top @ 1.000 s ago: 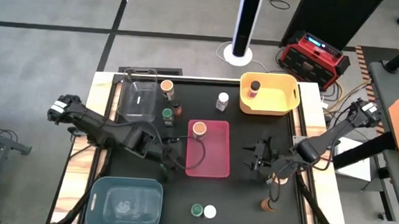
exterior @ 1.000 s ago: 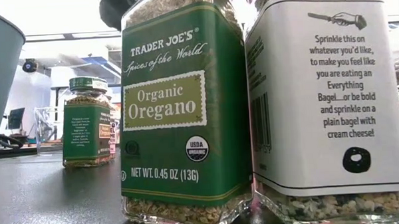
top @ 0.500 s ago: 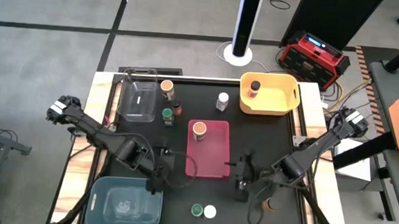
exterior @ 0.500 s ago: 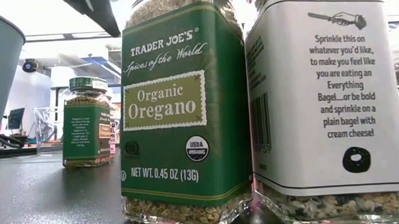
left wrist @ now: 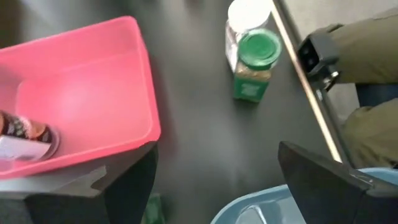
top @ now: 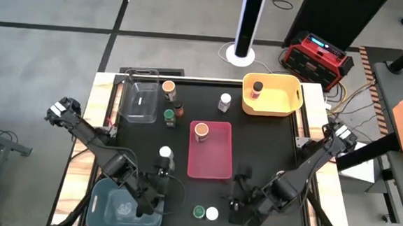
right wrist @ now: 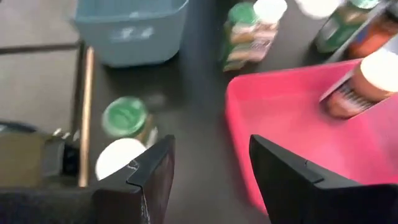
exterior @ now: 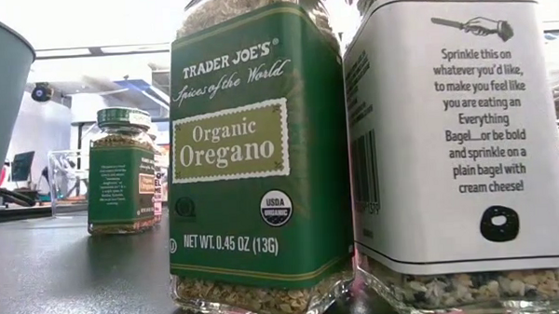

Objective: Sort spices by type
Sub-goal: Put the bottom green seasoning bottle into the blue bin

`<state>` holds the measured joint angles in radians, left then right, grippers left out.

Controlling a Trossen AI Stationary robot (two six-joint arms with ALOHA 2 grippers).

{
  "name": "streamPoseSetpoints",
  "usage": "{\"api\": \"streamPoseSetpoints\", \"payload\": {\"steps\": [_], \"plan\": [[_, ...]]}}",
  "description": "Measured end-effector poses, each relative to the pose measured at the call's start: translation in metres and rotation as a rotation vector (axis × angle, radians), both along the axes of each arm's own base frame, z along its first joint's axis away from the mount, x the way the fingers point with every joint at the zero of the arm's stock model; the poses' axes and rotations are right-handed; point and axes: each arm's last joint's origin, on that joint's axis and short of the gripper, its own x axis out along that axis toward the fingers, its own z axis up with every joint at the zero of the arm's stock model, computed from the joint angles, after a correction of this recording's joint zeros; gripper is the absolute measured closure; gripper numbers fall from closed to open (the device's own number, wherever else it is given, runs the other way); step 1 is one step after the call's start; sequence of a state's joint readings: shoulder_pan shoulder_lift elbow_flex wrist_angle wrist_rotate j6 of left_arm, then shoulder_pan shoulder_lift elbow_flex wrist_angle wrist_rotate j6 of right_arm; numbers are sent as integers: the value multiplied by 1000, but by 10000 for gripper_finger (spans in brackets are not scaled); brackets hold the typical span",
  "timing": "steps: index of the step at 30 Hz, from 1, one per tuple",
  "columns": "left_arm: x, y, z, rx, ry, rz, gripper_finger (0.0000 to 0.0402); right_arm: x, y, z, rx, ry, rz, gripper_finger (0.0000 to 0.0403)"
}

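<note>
Green-lidded jar (top: 198,212) at your table's near edge looks next; right claw (top: 236,203), parted and empty, has swung beside it; left claw (top: 145,204) gapes empty by the blue bin (top: 102,191).

Both arms are dark, near-black, built of slender links joined by bulkier rounded joints. Each base end carries a pale grey-white fitting, seen at the table's side edges in the high view. Thin black cables loop beside the forearms near the wrists. The left gripper (left wrist: 214,180) has two broad, flat, matte black fingers (left wrist: 323,180) with angled edges. The right gripper (right wrist: 211,177) shows matching black fingers (right wrist: 292,177), slab-shaped, with bevelled tips.
</note>
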<state>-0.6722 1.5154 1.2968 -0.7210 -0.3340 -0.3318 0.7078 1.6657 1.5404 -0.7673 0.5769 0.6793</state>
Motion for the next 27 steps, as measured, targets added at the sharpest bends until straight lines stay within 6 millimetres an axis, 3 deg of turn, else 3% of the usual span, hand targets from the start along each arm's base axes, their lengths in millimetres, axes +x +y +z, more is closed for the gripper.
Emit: {"api": "streamPoseSetpoints", "payload": {"steps": [6,13,20,27], "plan": [[-1,-10,4,-28,-57,-39,86,-8,20,-2,92,35,25,204],[-5,-18,6,-10,-112,-33,86,-40,30,-3,165,115,-89,204],[-1,-23,9,-41,-178,-41,86,-64,31,-10,142,226,-183,204],[11,-29,3,-45,-211,-47,86,-72,35,-8,-22,150,-86,204]]}}
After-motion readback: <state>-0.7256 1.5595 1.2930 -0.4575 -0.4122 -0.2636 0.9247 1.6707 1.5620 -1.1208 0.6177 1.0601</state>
